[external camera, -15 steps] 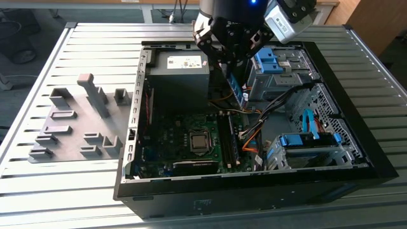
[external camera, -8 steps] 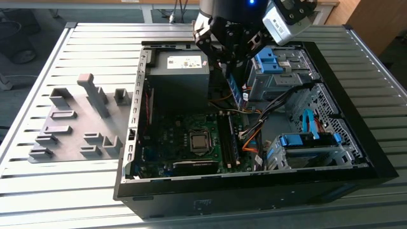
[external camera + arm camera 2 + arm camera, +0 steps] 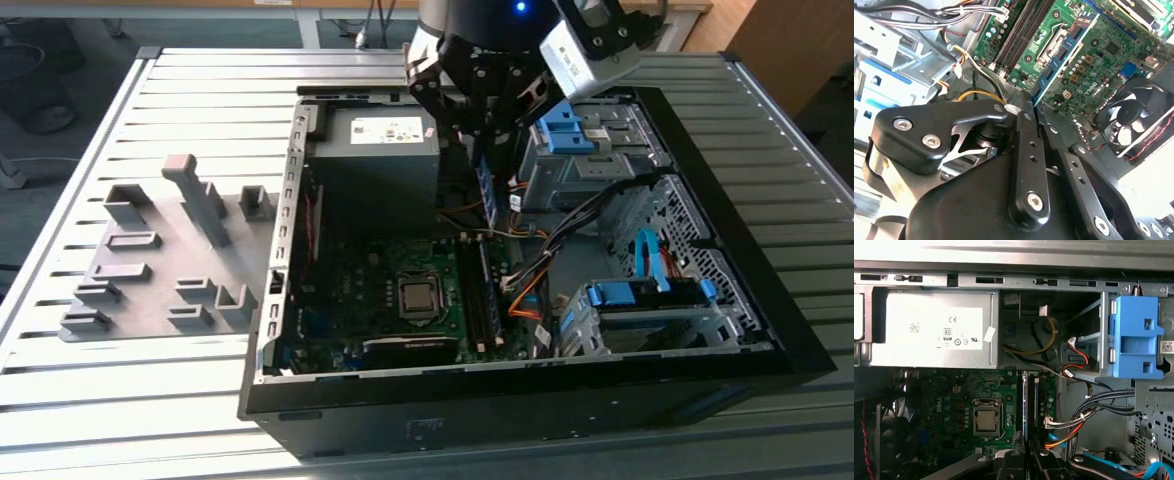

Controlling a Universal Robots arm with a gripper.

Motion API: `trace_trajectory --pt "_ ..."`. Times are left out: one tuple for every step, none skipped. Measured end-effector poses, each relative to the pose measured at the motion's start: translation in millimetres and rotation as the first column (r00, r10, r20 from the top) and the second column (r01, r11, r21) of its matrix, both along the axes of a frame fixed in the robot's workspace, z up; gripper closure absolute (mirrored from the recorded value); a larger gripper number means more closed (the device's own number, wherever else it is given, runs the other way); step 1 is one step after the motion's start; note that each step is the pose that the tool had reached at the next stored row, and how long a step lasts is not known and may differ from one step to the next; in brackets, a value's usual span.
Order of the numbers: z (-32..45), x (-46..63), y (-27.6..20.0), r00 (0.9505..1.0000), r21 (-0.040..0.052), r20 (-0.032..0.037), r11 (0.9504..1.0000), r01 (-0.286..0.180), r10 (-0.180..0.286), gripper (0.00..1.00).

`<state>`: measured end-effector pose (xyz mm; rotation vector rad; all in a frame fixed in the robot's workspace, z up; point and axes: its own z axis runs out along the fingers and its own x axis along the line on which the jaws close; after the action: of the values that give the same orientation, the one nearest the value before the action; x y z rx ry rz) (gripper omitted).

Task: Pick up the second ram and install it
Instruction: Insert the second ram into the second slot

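Blue-green, the second ram [image 3: 490, 195] hangs on edge, pinched in our closed gripper [image 3: 483, 150] above the motherboard [image 3: 387, 290] near the power supply [image 3: 374, 150], so we judge the seating step underway, needing alignment over the memory slots [image 3: 1026, 400].

The exterior view looks down from afar at the open computer case [image 3: 787, 330]; both wrist views peer close at its motherboard [image 3: 979, 390].
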<state>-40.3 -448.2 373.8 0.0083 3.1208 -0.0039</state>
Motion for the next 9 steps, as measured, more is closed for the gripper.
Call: trace_trajectory --pt "-0.7 0.2 0.0 1.0 -0.0015 0.0 1.0 0.007 -0.007 0.86" --pt "-1.4 0.3 0.0 0.9999 -0.0022 0.0 0.9999 0.011 -0.011 0.86" --pt "-2.2 0.5 0.0 0.9999 -0.0021 0.0001 0.9999 0.012 -0.012 0.86" --pt "-3.2 0.7 0.0 0.9999 -0.0021 0.0 0.9999 0.013 -0.013 0.86" --pt "-4.3 1.0 0.0 0.9999 -0.0022 0.0 0.9999 0.014 -0.014 0.86" --pt "-5.4 1.2 0.0 0.9999 -0.0022 0.0 0.9999 0.014 -0.014 0.86" --pt "-6.8 1.3 0.0 0.9999 -0.0023 0.0 0.9999 0.014 -0.014 0.86" --pt "-8.5 1.4 0.0 0.9999 -0.0022 0.0 0.9999 0.014 -0.014 0.86" --pt "-10.0 1.5 0.0 0.9999 -0.0022 0.0 0.9999 0.014 -0.014 0.86"
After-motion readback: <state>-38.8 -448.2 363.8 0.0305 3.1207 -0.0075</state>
